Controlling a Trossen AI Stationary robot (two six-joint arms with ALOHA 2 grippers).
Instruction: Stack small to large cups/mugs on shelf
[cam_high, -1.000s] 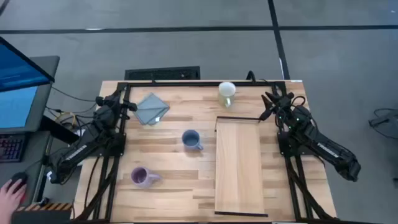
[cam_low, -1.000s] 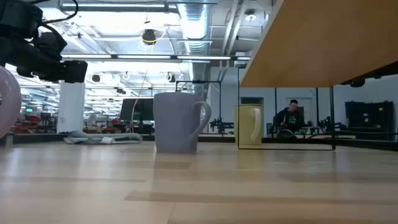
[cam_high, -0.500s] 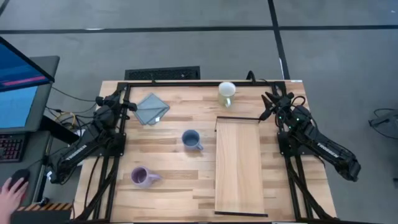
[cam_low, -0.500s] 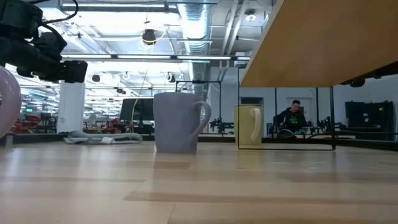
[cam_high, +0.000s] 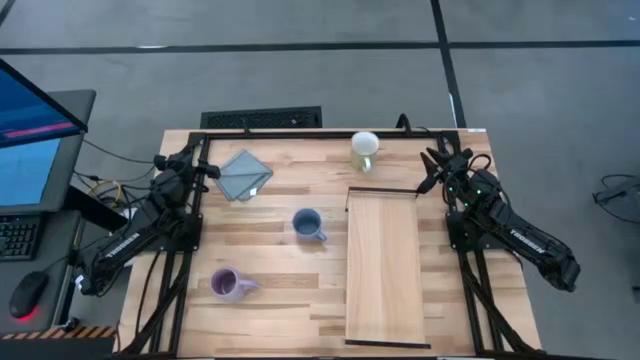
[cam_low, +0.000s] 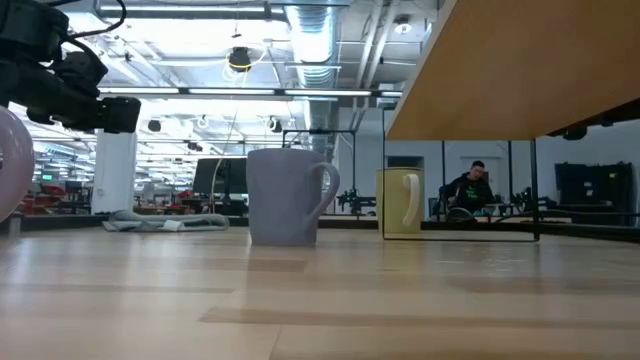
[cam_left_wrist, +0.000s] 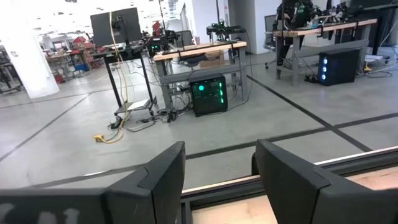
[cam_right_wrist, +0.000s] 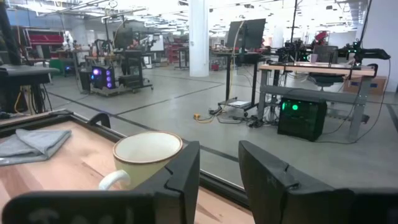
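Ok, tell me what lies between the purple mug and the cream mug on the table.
In the high view, the blue mug stands roughly midway between the purple mug and the cream mug. The rest of that stretch is bare table.

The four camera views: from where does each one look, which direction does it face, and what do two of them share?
High view: above, facing straight down on table, both arms, shelf.
Low view: table height, facing the room; blue mug, part of an arm.
Left wrist view: on the left arm, facing the room past its open left tool.
Right wrist view: on the right arm; open right tool.
Shared: cream mug, also in the high view.
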